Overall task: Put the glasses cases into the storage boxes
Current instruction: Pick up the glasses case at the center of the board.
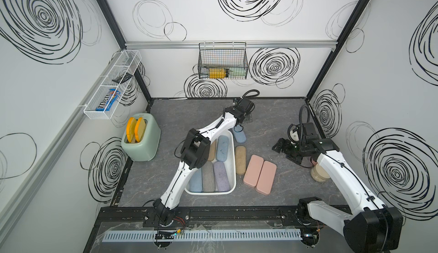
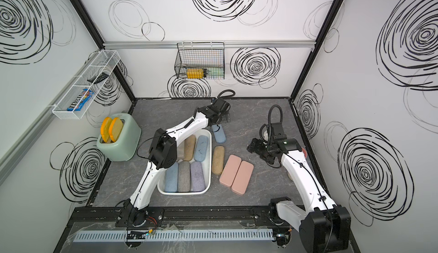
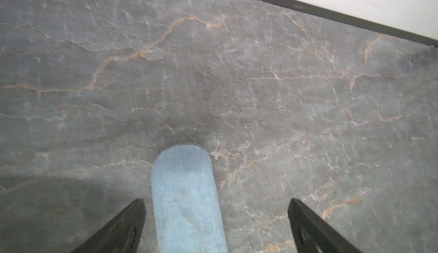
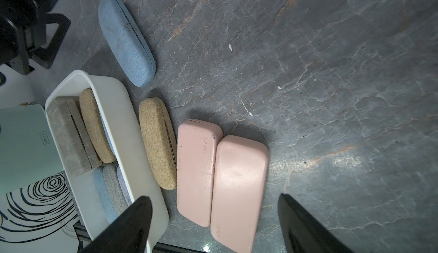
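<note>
Two smooth flat pink cases (image 4: 196, 168) | woven blue oblong case (image 4: 125, 40) | white bin (image 4: 132, 149)

Pastels are popping vs dark grey.
Dark grey marble w/ pale & rust veins is covering surface (image 1: 279, 111); storage box (image 1: 234, 166) is reading plain white; inside it are sitting a blue case (image 1: 196, 180), grey case (image 1: 208, 177), lilac case (image 1: 221, 177), 2nd blue case (image 1: 222, 145), tan case (image 1: 211, 151); on the surface are lying a 3rd blue case (image 1: 240, 136), 2nd tan case (image 1: 240, 159), pink case (image 1: 253, 167) & 2nd pink case (image 1: 266, 178); toaster (image 1: 144, 149) is showing mint green w/ orange-yellow slices (image 1: 131, 127); walls (image 1: 201, 26) are carrying black scribble spirals on white; left tool (image 3: 216, 200) & right tool (image 4: 213, 196) are showing black.
</note>
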{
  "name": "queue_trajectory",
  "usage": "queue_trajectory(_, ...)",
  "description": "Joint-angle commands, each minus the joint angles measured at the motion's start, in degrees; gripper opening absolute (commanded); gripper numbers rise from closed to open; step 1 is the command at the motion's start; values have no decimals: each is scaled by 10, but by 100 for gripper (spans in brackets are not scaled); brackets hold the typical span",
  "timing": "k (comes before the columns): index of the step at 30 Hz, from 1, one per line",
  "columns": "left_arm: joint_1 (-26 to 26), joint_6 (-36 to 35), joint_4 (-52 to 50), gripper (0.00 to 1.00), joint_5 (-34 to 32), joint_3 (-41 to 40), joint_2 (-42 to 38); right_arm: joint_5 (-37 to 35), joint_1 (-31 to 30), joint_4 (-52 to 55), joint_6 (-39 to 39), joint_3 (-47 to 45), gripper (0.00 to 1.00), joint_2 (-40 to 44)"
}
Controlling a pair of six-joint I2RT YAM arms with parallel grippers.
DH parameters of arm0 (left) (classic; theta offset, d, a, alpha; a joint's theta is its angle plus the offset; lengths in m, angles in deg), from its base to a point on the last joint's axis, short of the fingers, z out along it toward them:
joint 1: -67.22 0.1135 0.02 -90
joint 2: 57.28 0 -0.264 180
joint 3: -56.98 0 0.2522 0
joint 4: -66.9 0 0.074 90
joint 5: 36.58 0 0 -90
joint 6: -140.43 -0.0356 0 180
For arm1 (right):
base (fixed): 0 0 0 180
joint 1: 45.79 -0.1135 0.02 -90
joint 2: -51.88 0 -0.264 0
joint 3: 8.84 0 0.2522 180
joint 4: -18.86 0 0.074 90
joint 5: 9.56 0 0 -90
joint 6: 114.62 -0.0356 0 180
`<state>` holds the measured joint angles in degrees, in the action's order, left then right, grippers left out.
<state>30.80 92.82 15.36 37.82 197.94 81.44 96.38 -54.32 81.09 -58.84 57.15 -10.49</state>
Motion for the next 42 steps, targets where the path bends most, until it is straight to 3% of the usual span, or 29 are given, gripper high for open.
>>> queue_trajectory(1,23,-32,-13,98,26,22,32,-10,1,34,-4,6,87,21)
queue_trajectory(11,23,-61,-24,99,101,51,84,-23,2,49,-25,-2,87,66)
queue_trajectory(25,-14,-61,-18,95,138,79,108,-35,2,58,-22,11,85,66)
queue_trajectory(37,-45,-88,-57,98,111,65,112,-37,2,59,-20,15,86,77)
queue_trajectory(42,-61,-106,-45,99,113,13,73,-38,2,54,-21,12,88,83)
